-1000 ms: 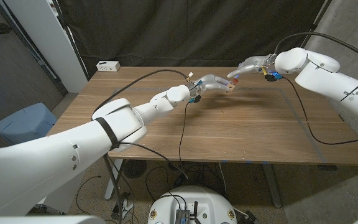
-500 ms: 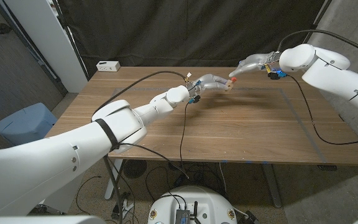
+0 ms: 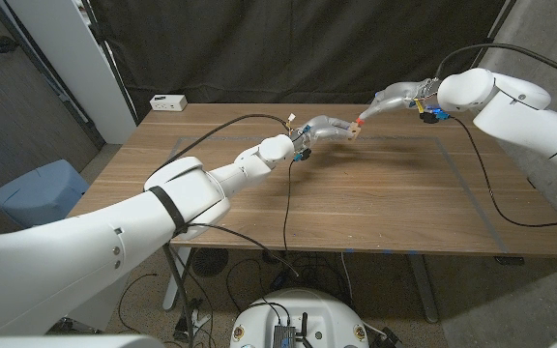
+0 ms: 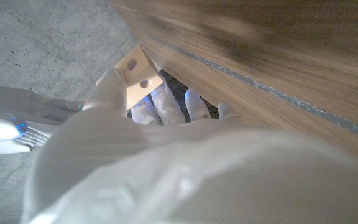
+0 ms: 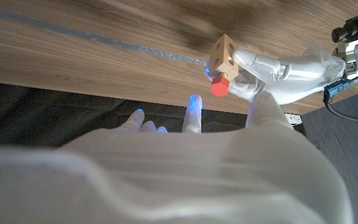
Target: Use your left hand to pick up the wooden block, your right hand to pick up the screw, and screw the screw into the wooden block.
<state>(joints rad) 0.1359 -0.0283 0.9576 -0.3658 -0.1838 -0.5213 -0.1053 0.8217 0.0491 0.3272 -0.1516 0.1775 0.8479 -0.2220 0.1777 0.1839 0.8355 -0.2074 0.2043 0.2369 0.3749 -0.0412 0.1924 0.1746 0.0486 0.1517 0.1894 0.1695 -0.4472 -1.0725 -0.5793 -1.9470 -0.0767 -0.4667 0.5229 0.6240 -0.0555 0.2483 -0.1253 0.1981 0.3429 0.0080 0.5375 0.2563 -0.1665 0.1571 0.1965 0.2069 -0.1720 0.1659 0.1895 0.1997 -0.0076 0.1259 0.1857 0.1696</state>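
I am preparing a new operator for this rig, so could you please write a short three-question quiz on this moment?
1. True or false: the wooden block lies on the table.
2. What colour is the screw head? A) blue B) red C) green
3. Fill in: the block is held by the ___ hand.

Key:
1. False; it is held above the table.
2. B; the screw sits in the block, near the right hand.
3. Left.

wooden block point(image 5: 223, 52): pale tan | screw point(image 5: 220, 85): red, apparently | table point(image 3: 375, 193): brown woodgrain
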